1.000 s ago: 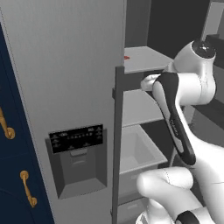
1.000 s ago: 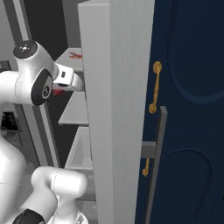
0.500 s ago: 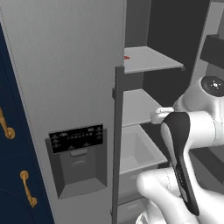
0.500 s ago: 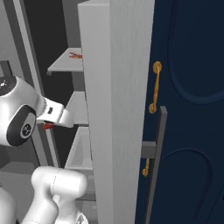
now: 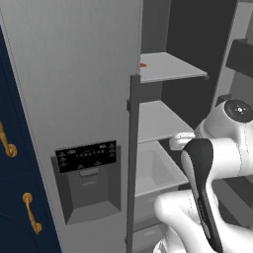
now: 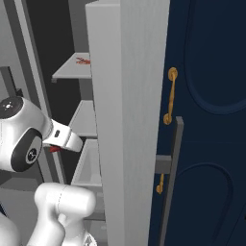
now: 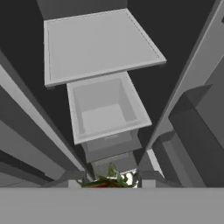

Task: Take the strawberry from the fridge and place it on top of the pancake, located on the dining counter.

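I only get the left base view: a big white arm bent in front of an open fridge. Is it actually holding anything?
Observer: Yes. In the hand view the end effector is shut on a strawberry, with green leaves showing between the fingertips.
Operator: Whereabouts is that hand?
Observer: In the right base view a speck of red peeks from under it, in front of the fridge shelves, about level with the rim of the white bin.
Operator: Which way does it point?
Observer: Downward: the hand view looks into that bin from above.

The fridge (image 5: 89,99) stands open, its grey shelves (image 5: 168,69) and drawer (image 5: 153,170) beside the white arm (image 5: 217,163).
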